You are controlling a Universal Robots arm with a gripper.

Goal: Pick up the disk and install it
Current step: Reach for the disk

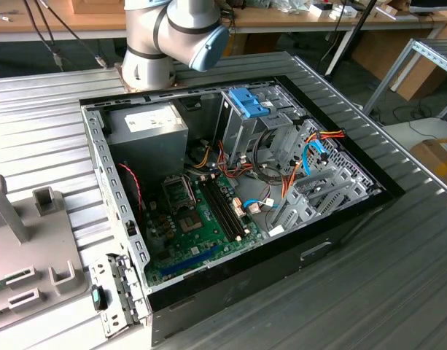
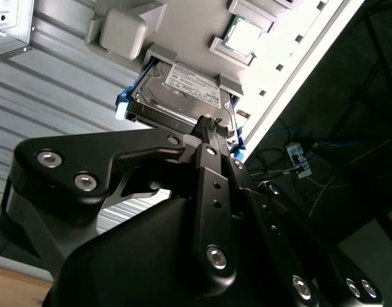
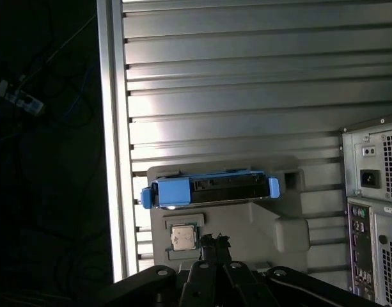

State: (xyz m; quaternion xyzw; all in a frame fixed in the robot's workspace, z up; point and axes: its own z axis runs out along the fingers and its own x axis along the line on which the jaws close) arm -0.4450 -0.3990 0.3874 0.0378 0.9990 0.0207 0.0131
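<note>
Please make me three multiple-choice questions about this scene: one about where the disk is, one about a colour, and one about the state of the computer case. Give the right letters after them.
1. Where is the disk?
A. In the grey holder on the ribbed metal table
B. In the drive cage of the computer
C. On the floor

2. What colour is the carrier around the disk?
A. Red
B. Yellow
C. Blue

3. How is the computer case?
A. Closed
B. Open, with the motherboard showing
C. Open and bare inside

Answers:
1 A: both wrist views show it seated in the holder, apart from the hand.
2 C: the frame at its ends is blue.
3 B: the exterior view looks straight onto the board.
</note>
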